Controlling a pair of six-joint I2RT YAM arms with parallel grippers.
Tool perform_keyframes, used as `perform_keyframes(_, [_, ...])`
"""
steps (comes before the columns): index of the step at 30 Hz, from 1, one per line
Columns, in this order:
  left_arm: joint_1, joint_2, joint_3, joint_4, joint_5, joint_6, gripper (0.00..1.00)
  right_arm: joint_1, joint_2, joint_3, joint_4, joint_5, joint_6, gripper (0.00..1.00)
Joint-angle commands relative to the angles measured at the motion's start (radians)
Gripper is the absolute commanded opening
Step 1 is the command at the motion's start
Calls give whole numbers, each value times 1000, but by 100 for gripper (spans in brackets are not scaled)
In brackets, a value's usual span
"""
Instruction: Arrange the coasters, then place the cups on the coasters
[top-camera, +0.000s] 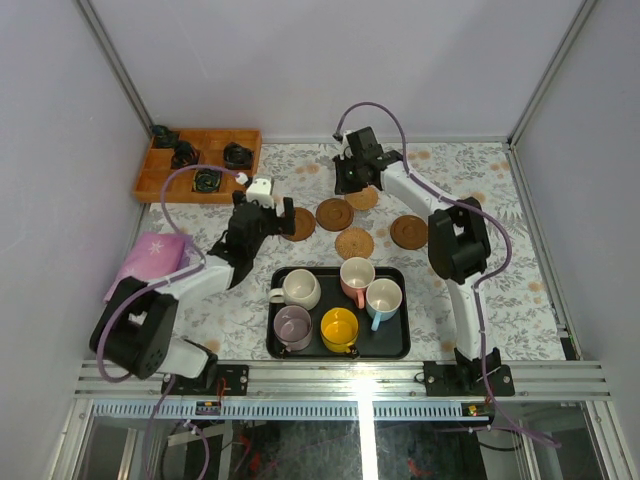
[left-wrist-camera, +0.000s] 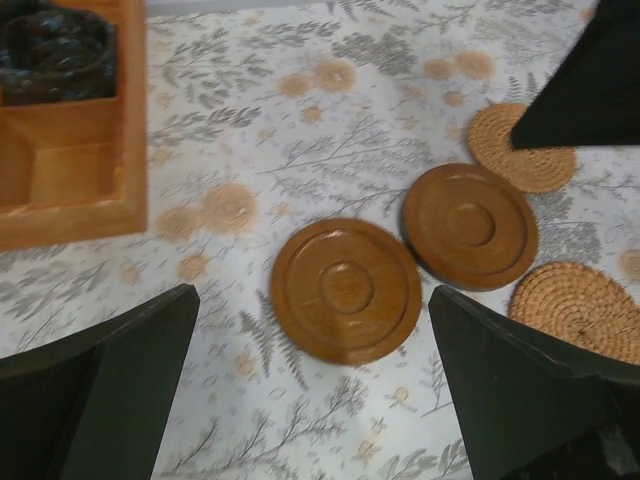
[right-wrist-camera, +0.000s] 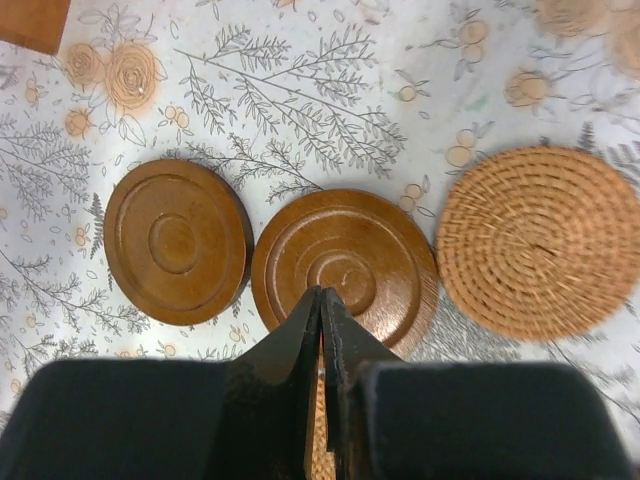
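Note:
Five coasters lie mid-table behind the black tray: wooden ones and woven ones. My left gripper hangs open over the leftmost wooden coaster, beside a second wooden one. My right gripper is shut, its tips over a wooden coaster, with woven weave showing beneath the fingers. Another woven coaster lies to its right. On the tray stand the cups: cream, pink-handled, blue-handled, lilac and yellow.
A wooden compartment box holding several black items sits at the back left. A pink cloth lies at the left edge. Walls enclose the table on three sides.

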Motion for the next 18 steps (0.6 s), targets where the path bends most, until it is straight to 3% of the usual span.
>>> perform_keyframes(1, [-3,84,126,90,132,-44,100,0,80,60,-5,-116,-9,6])
perform_keyframes(9, [-51,240,222,80,332,-86,100,1,94,7,-36,-153,18,7])
perform_keyframes(18, [-109,381,321,54,459,-88,100,-81,81,-113,-142,-28,101,7])
